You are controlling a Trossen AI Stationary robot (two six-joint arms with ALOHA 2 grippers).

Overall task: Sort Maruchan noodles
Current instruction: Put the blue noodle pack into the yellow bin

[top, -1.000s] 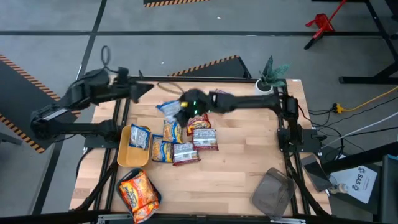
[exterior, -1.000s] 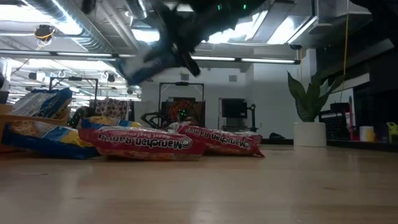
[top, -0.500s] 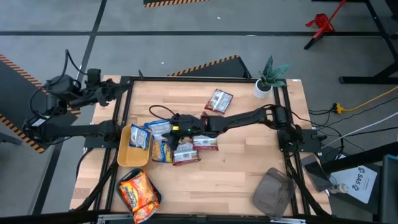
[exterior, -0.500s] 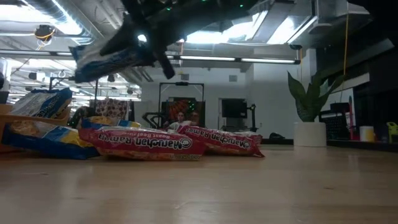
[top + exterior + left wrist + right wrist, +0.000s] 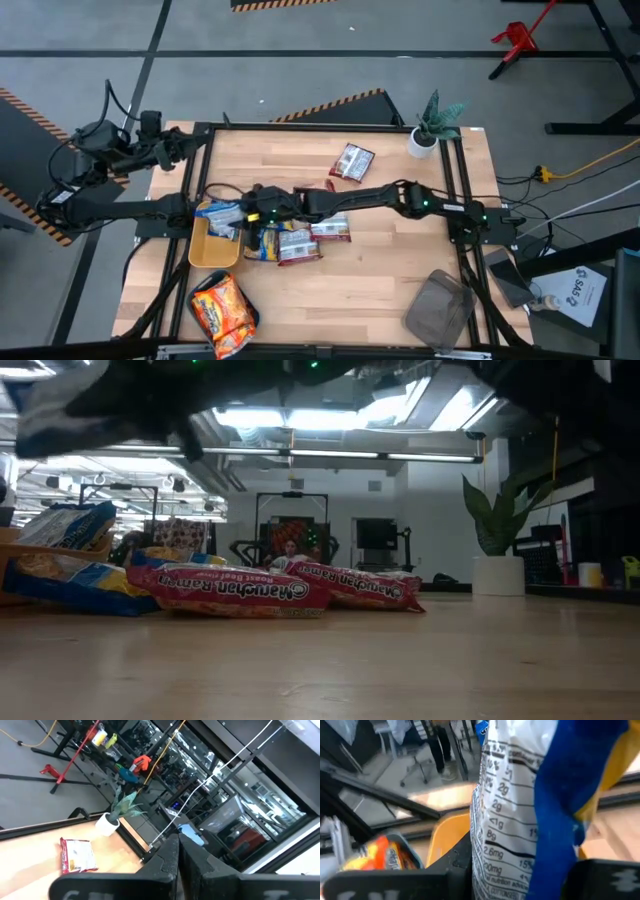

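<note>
The right gripper (image 5: pixel 243 212), jaws clenched on a blue-and-silver noodle packet (image 5: pixel 219 212) held above the yellow tray (image 5: pixel 203 250) at the tabletop's left, should probably lower squarely over it before releasing, while the left gripper (image 5: pixel 190 143) waits shut at the far-left corner.

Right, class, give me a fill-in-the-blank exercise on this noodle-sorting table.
1. The right gripper holds a ____ and silver packet.
2. That packet hangs above the ____ tray.
3. A lone red packet lies near the potted ____.
4. The left gripper's fingers are ____.

Missing words: blue; yellow; plant; shut
</note>
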